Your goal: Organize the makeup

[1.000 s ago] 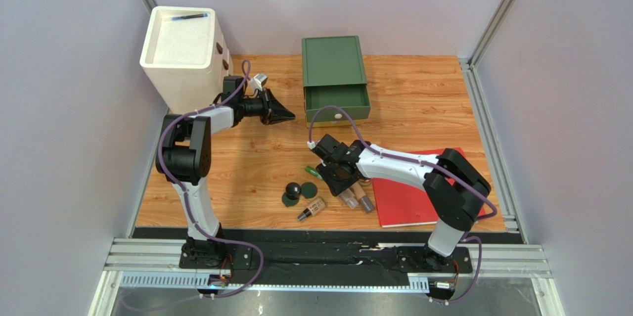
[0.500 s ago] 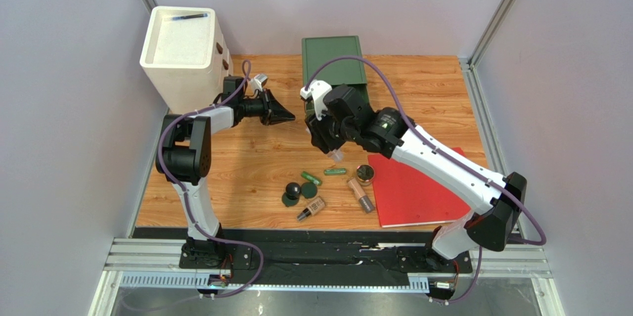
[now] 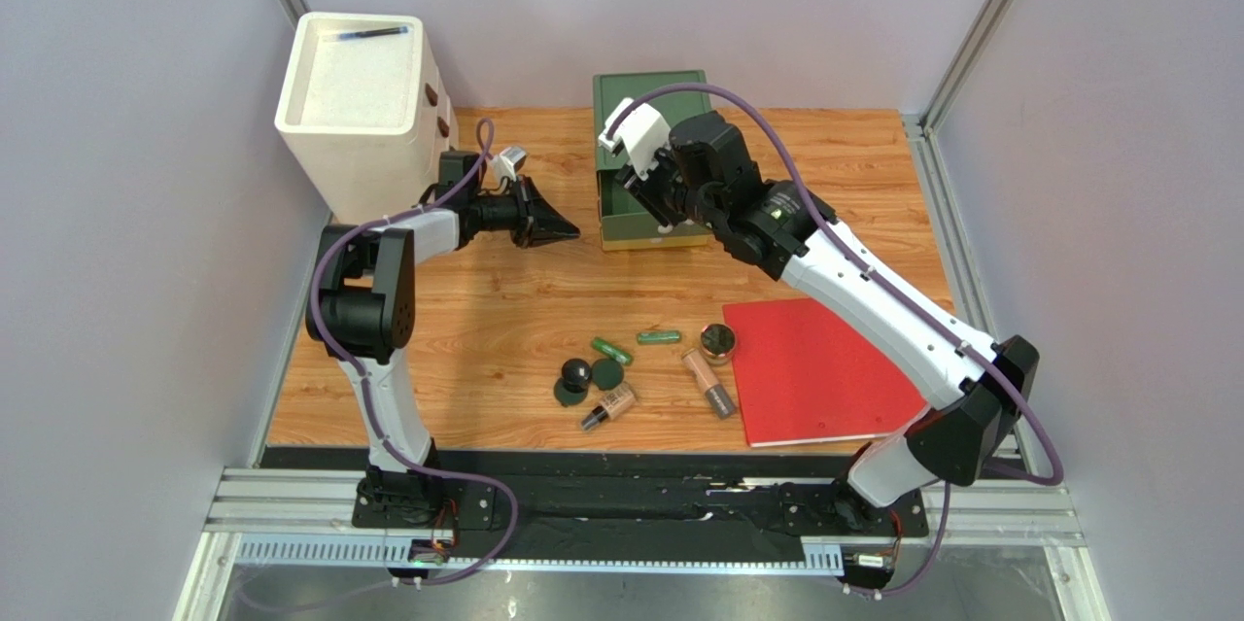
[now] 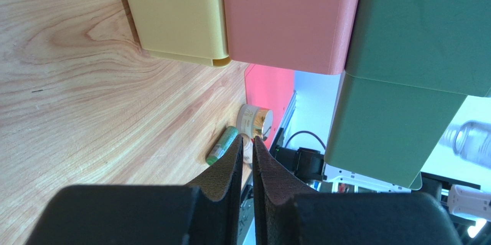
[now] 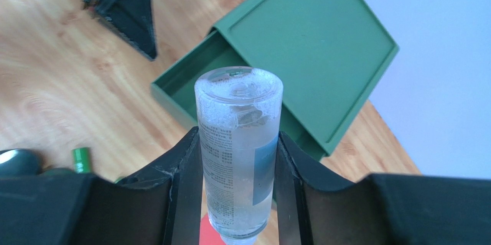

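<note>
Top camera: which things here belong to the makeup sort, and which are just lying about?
Job: clear bottle, green drawer box, green tubes, round jar, dark compacts, black ball, amber bottles.
Lying about: red book, white box (use unclear).

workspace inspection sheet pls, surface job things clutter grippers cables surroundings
surface: wooden tabletop, no spills seen
job's things: clear cylindrical bottle held over open green drawer box; on the wood two slim green tubes, dark green round compacts, black ball, two small amber bottles, round jar
clutter: flat red book; white square bin
grippers: left gripper jaws shut, empty; right gripper jaws clamped on the bottle
cables: purple cables looped along both arms, no snag seen
surroundings: grey walls, metal frame posts
</note>
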`<state>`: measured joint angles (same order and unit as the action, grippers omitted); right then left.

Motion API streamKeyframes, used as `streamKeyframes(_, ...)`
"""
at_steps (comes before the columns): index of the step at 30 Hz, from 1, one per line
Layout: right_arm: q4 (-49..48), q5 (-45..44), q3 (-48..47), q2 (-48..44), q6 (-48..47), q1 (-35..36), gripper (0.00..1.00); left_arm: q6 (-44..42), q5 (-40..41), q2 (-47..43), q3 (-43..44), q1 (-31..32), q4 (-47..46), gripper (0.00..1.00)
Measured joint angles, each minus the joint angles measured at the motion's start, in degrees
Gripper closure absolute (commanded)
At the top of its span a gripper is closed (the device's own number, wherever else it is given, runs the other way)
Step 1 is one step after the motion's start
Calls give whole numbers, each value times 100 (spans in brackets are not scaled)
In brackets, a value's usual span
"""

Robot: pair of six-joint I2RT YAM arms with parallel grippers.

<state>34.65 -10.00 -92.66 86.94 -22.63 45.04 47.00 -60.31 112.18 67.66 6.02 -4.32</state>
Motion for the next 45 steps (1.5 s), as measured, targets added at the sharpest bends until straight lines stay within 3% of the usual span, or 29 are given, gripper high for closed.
streamKeyframes(15,-922,-151,-13,1045,-538,-496,85,0,-2,-33,-2,0,31,85)
streamKeyframes(20,-909,-168,-13,1307,-640,-501,71,0,-2,-48,0,0,31,85)
streamKeyframes(26,-911,-273,-13,1338,-684,-507,47,0,-2,-57,2,0,48,84)
streamKeyframes(28,-920,-356,-15,1338,-680,-507,26,0,-2,-57,17,0,72,84)
streamKeyframes(39,-1182,-658,-162,1217,-560,-511,17,-4,-4,-57,190,0,168,84)
streamKeyframes(41,-1154,-643,-157,1023,-444,-511,11,-7,-2,-57,208,0,181,84)
streamKeyframes(45,-1163,-564,35,243,-116,-511,8,-7,-4,-57,234,0,201,84)
